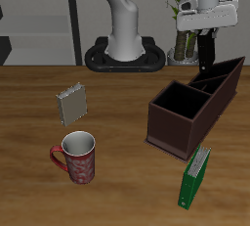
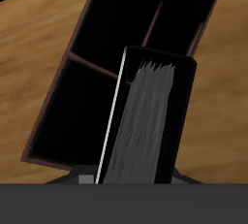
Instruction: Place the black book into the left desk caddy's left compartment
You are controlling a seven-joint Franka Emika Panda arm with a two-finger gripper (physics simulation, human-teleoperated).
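Above the left desk caddy (image 1: 195, 103) | tool (image 1: 206, 46) pinching black book (image 1: 206, 54), hanging beneath it.

Black book (image 2: 145, 121) lower end hidden, gripper (image 1: 205, 54) fingertips perhaps too small to tell

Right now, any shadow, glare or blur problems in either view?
Exterior view: even light, no visible shadows beside the left desk caddy or red mug, no glare; low resolution softens edges. Wrist view: caddy compartments render near-black, floors unreadable; the black book held by the gripper shows smeared grey pages.
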